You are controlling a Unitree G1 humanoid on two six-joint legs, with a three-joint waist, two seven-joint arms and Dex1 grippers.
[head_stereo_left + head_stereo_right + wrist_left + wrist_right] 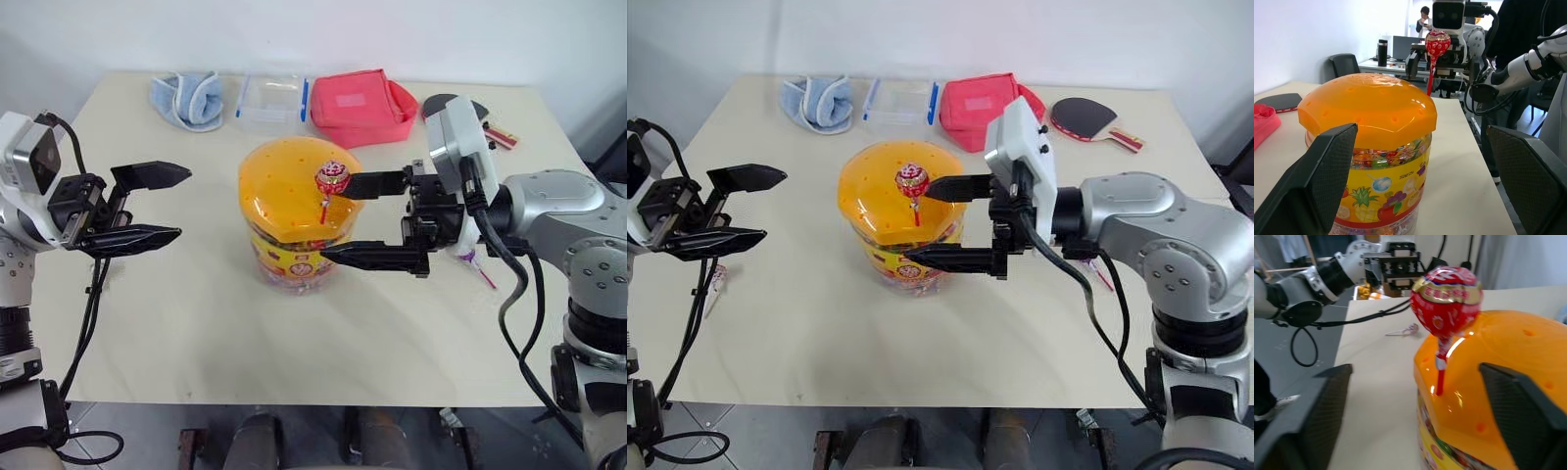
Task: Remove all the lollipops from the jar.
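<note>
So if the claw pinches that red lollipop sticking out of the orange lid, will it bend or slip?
The lollipop probably weighs almost nothing: a small head on a thin stick. Its glossy wrapper may slip between flat claw fingers. The stick stands straight in the jar's lid, so it likely pulls out stiffly.

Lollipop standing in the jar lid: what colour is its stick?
Red stick, clearest in the right wrist view.

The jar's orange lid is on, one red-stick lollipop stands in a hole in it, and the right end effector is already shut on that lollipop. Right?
Not quite. The right end effector is open around the lollipop, fingers apart on either side, as the right wrist view shows. The jar does have its lid on, with the lollipop standing in it.
</note>
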